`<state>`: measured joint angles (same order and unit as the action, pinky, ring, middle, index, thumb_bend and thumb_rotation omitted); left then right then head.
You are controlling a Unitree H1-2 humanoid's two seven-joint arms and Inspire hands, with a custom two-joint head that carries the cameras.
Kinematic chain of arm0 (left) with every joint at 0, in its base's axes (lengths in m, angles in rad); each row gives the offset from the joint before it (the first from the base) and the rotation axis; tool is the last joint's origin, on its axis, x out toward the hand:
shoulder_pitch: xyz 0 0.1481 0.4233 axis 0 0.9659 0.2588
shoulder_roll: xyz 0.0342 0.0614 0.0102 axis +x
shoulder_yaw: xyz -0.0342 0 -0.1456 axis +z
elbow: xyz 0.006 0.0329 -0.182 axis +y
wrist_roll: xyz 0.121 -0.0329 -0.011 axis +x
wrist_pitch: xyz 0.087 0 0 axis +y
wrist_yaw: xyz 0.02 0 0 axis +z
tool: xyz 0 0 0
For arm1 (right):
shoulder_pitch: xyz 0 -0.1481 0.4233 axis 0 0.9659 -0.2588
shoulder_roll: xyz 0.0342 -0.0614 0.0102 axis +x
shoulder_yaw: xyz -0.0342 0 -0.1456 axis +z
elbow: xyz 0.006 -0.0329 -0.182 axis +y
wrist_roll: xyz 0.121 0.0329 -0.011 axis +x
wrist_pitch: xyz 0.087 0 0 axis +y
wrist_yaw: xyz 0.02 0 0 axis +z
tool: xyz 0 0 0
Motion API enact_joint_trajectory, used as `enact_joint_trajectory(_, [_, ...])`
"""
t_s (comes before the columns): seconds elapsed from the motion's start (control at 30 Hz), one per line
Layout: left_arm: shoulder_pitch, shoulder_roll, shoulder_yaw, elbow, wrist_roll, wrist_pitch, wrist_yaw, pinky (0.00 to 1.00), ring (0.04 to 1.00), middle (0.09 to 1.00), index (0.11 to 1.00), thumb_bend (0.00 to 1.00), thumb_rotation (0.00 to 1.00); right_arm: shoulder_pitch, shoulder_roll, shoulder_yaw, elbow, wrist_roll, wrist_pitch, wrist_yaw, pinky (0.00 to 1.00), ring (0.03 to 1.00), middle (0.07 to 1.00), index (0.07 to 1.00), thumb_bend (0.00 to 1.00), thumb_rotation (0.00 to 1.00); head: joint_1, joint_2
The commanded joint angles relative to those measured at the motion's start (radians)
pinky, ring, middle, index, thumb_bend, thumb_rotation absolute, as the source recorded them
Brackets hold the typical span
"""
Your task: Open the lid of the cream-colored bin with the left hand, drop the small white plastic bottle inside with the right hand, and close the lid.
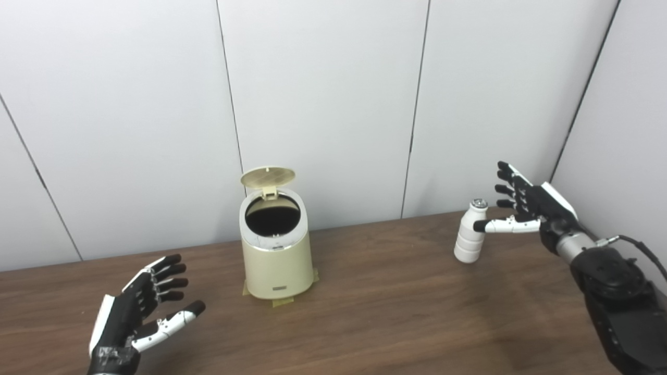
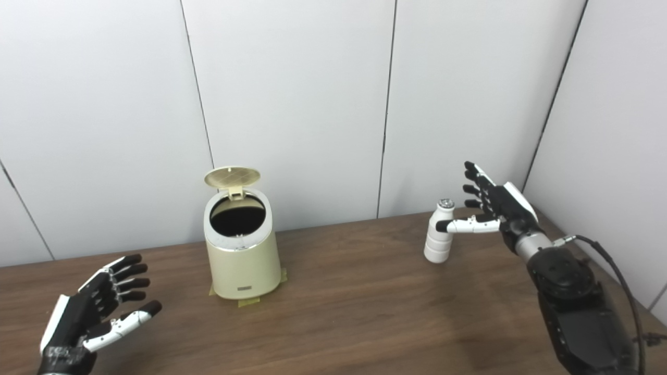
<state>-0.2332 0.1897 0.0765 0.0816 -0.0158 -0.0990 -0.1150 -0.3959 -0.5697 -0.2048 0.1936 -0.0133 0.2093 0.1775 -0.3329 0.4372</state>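
The cream-colored bin (image 1: pixel 276 260) stands on the wooden table (image 1: pixel 365 312), left of centre, taped down at its base. Its lid (image 1: pixel 268 177) is tipped up and back, and the dark opening (image 1: pixel 272 214) shows. The small white plastic bottle (image 1: pixel 470 233) stands upright at the right, near the back wall. My right hand (image 1: pixel 521 205) is open just right of the bottle, thumb reaching across its neck, fingers spread apart from it. My left hand (image 1: pixel 143 307) is open and empty, low at the front left, well clear of the bin.
White wall panels (image 1: pixel 323 104) close the back of the table, and a side wall (image 1: pixel 620 130) stands close behind my right arm. A black cable (image 1: pixel 643 250) runs from the right wrist.
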Motion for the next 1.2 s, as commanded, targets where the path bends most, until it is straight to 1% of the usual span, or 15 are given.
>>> enact_joint_trajectory(0.0, [-0.043, 0.014, 0.002, -0.027, -0.010, -0.023, 0.001, 0.68, 0.722, 0.781, 0.817, 0.76, 0.10, -0.032, -0.020, -0.009, 0.004, 0.002, -0.045, -0.015, 0.86, 0.927, 0.986, 1.000, 0.78, 0.10, -0.001, 0.000])
enact_joint_trajectory(0.1, [-0.042, 0.014, 0.000, -0.033, -0.001, -0.018, 0.001, 0.69, 0.726, 0.782, 0.821, 0.75, 0.09, -0.027, 0.003, -0.017, 0.016, 0.021, -0.030, -0.021, 0.88, 0.941, 0.985, 0.991, 0.85, 0.11, -0.002, 0.003])
enact_joint_trajectory(0.17, [-0.042, 0.015, -0.001, -0.033, -0.003, -0.017, -0.002, 0.69, 0.731, 0.786, 0.822, 0.75, 0.09, -0.022, 0.007, -0.005, 0.021, 0.000, -0.028, -0.033, 0.88, 0.934, 0.978, 0.986, 0.85, 0.11, -0.002, 0.003])
enact_joint_trajectory(0.2, [-0.042, 0.015, -0.001, -0.033, -0.004, -0.017, -0.004, 0.69, 0.734, 0.789, 0.822, 0.74, 0.09, -0.020, 0.007, 0.000, 0.024, -0.008, -0.031, -0.036, 0.88, 0.926, 0.970, 0.981, 0.83, 0.10, -0.002, 0.005])
enact_joint_trajectory(0.23, [-0.041, 0.015, -0.002, -0.035, -0.002, -0.015, -0.002, 0.69, 0.735, 0.790, 0.823, 0.74, 0.08, -0.022, 0.008, 0.007, 0.041, -0.026, -0.043, -0.049, 0.88, 0.923, 0.967, 0.980, 0.82, 0.10, -0.002, 0.005])
enact_joint_trajectory(0.3, [-0.041, 0.015, -0.003, -0.039, 0.005, -0.012, 0.002, 0.68, 0.726, 0.783, 0.818, 0.74, 0.09, -0.026, 0.014, 0.014, 0.074, -0.042, -0.066, -0.067, 0.84, 0.885, 0.936, 0.972, 0.85, 0.16, 0.001, 0.007])
enact_joint_trajectory(0.4, [-0.039, 0.014, -0.004, -0.043, 0.009, -0.006, 0.004, 0.68, 0.724, 0.782, 0.818, 0.74, 0.09, -0.035, 0.028, 0.015, 0.110, -0.044, -0.084, -0.085, 0.82, 0.869, 0.925, 0.968, 0.86, 0.18, 0.004, 0.007])
enact_joint_trajectory(0.53, [-0.038, 0.015, -0.005, -0.048, 0.007, 0.003, 0.002, 0.68, 0.727, 0.789, 0.817, 0.75, 0.11, -0.052, 0.048, 0.016, 0.162, -0.053, -0.108, -0.114, 0.79, 0.832, 0.892, 0.941, 0.84, 0.15, 0.004, 0.010])
enact_joint_trajectory(0.63, [-0.038, 0.016, -0.006, -0.048, 0.007, 0.001, 0.000, 0.66, 0.724, 0.785, 0.812, 0.75, 0.10, -0.069, 0.065, 0.009, 0.198, -0.050, -0.125, -0.139, 0.77, 0.811, 0.875, 0.918, 0.85, 0.14, 0.005, 0.012])
enact_joint_trajectory(0.73, [-0.037, 0.016, -0.008, -0.049, 0.007, 0.003, 0.000, 0.66, 0.716, 0.782, 0.810, 0.75, 0.10, -0.079, 0.077, 0.004, 0.217, -0.040, -0.128, -0.154, 0.77, 0.833, 0.884, 0.898, 0.83, 0.11, 0.006, 0.013])
enact_joint_trajectory(0.87, [-0.035, 0.014, -0.009, -0.056, 0.011, 0.017, 0.003, 0.67, 0.716, 0.777, 0.810, 0.75, 0.11, -0.090, 0.091, -0.002, 0.238, -0.035, -0.134, -0.174, 0.66, 0.778, 0.857, 0.874, 0.81, 0.06, 0.006, 0.014])
enact_joint_trajectory(1.03, [-0.034, 0.014, -0.013, -0.060, 0.019, 0.022, 0.003, 0.67, 0.714, 0.773, 0.814, 0.75, 0.12, -0.103, 0.110, -0.007, 0.256, -0.039, -0.139, -0.217, 0.61, 0.739, 0.816, 0.840, 0.78, 0.02, 0.009, 0.017])
enact_joint_trajectory(1.07, [-0.034, 0.014, -0.013, -0.059, 0.019, 0.019, 0.002, 0.66, 0.705, 0.768, 0.811, 0.75, 0.12, -0.106, 0.115, -0.008, 0.263, -0.039, -0.149, -0.229, 0.55, 0.685, 0.796, 0.820, 0.76, 0.01, 0.012, 0.017])
enact_joint_trajectory(1.13, [-0.034, 0.015, -0.015, -0.058, 0.020, 0.021, 0.001, 0.65, 0.700, 0.764, 0.809, 0.75, 0.12, -0.115, 0.125, -0.011, 0.282, -0.041, -0.177, -0.255, 0.50, 0.631, 0.768, 0.794, 0.75, 0.00, 0.013, 0.016])
enact_joint_trajectory(1.17, [-0.035, 0.015, -0.016, -0.058, 0.021, 0.023, 0.001, 0.66, 0.705, 0.766, 0.809, 0.75, 0.13, -0.120, 0.130, -0.013, 0.292, -0.043, -0.189, -0.269, 0.46, 0.560, 0.689, 0.744, 0.74, 0.00, 0.013, 0.016])
